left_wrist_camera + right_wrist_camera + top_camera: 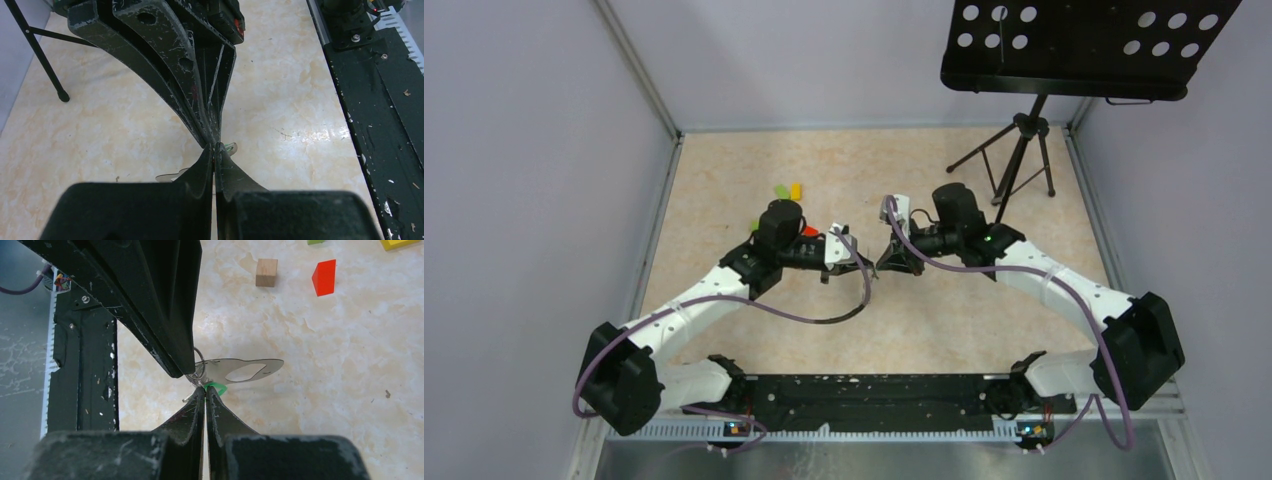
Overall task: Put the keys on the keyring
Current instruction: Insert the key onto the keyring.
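Right gripper (pixel 204 392), bottom centre of its wrist view: jaws closed tight, apparently pinching the flat silver metal key (pixel 247 371) at its green plastic tag (pixel 216 387). Key's long axis ran toward frame right. Just above, the thin grey wire keyring loop (pixel 199 361) sat at the tip of the left gripper (pixel 187 373), also closed; could not tell what it held. The 2 arms were tip to tip, equally near.

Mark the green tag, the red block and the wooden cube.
green tag (pixel 216 387), right wrist view, its exposed edge.
red block (pixel 325 277), right wrist view, its front face.
wooden cube (pixel 266 272), right wrist view, its near face.
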